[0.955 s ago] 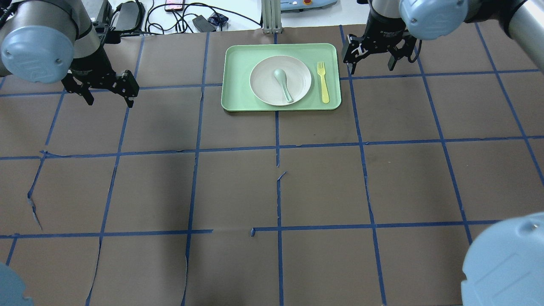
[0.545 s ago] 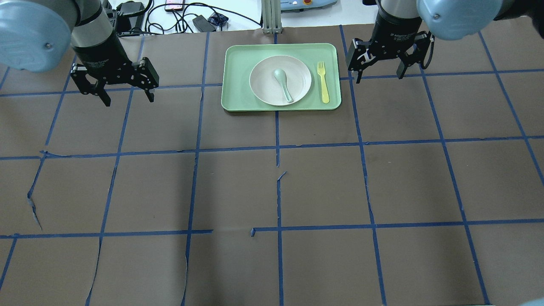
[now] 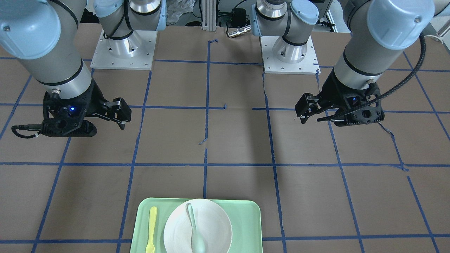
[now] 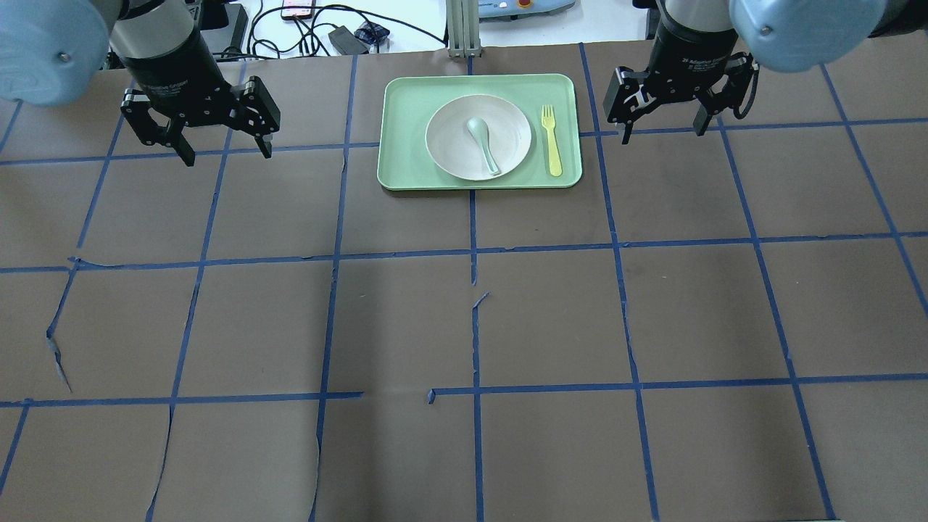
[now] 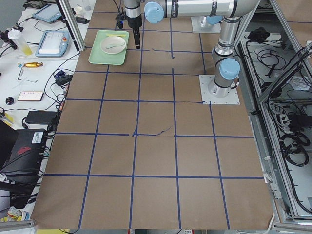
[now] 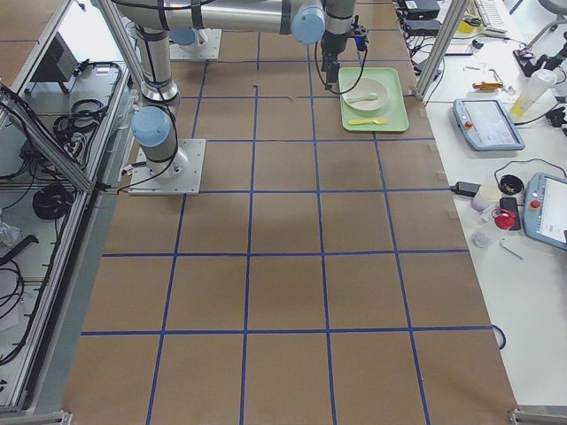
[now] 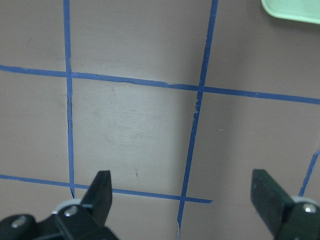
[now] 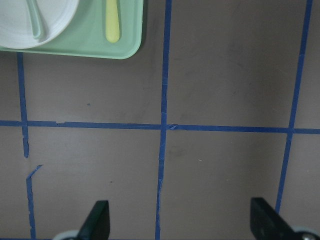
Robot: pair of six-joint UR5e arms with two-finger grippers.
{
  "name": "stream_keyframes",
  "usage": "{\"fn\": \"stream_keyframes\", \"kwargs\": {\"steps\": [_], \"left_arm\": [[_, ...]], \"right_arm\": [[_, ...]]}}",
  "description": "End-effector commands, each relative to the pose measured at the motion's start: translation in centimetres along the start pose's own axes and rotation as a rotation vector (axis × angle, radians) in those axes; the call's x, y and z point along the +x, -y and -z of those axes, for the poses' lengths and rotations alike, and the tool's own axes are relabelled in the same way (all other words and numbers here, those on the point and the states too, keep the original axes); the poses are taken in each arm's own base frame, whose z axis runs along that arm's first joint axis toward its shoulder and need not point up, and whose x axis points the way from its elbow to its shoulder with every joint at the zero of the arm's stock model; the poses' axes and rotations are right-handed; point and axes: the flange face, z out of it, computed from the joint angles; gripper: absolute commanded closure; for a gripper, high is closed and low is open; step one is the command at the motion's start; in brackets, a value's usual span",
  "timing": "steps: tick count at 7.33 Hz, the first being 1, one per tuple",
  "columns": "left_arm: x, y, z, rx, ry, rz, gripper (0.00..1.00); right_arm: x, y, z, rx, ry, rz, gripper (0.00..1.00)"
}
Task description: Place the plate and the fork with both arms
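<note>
The off-white plate (image 4: 449, 141) lies on the mint-green tray (image 4: 406, 94) at the table's far middle. The yellow fork (image 4: 551, 141) lies on the tray right of the plate, tines pointing away from the robot. My left gripper (image 4: 227, 148) is open and empty above the table, left of the tray. My right gripper (image 4: 663, 130) is open and empty, just right of the tray. The right wrist view shows the fork's handle (image 8: 112, 20) and the plate's edge (image 8: 45, 25) beyond the open fingers (image 8: 100, 217). The left wrist view shows only a tray corner (image 7: 295, 7).
A pale grey-green spoon (image 4: 482, 141) lies in the plate. The table is covered in brown paper with a blue tape grid (image 4: 475, 326). Cables and devices (image 4: 319, 29) lie beyond the far edge. Both arm bases (image 3: 121, 45) stand at the robot's side.
My left gripper has moved right, toward the tray, and turned. My right gripper has shifted a little to the right. Both stay open. The plate, fork and spoon have not moved.
</note>
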Motion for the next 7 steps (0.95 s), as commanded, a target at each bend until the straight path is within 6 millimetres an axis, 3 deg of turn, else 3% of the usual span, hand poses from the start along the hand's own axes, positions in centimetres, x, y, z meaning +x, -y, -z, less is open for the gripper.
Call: {"fn": "stream_keyframes", "kwargs": {"steps": [1, 4, 7], "left_arm": [[0.4, 0.7, -1.3, -0.021, 0.003, -0.008, 0.0], [0.7, 0.7, -2.4, -0.05, -0.015, -0.087, 0.0], [2.7, -1.5, -1.6, -0.085, -0.01, -0.136, 0.0]], "right_arm": [[-0.2, -1.5, 1.6, -0.006, -0.002, 0.001, 0.0], [-0.7, -3.7, 3.9, -0.071, 0.014, 0.008, 0.0], [-1.8, -3.6, 3.2, -0.092, 0.031, 0.023, 0.0]]}}
